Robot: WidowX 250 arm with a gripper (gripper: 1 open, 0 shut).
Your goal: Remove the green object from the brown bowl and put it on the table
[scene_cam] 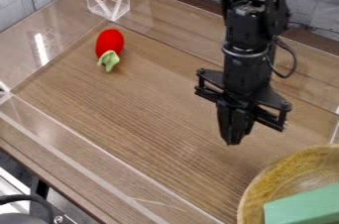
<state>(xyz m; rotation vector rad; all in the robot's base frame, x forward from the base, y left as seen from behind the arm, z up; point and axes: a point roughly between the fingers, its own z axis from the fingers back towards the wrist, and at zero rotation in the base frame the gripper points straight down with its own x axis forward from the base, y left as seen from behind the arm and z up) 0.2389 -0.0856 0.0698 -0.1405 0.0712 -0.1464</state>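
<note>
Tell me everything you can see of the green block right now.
The green block is mid-green with flat faces and straight edges, smooth-looking, material unclear. It lies aslant inside the brown bowl, touching it, at the picture's lower right corner. The frame cuts it off, so its full length is hidden. The gripper isn't touching it.

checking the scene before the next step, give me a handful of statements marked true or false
1. The green block lies in the brown bowl. True.
2. The red toy is inside the brown bowl. False: it lies on the table, away from the bowl.
3. The gripper is holding the green block. False: it hangs apart from the block, which is in the bowl.
4. The red toy has a green part. True.
5. The brown bowl is wholly in the picture. False: the picture's edge cuts it off.
</note>
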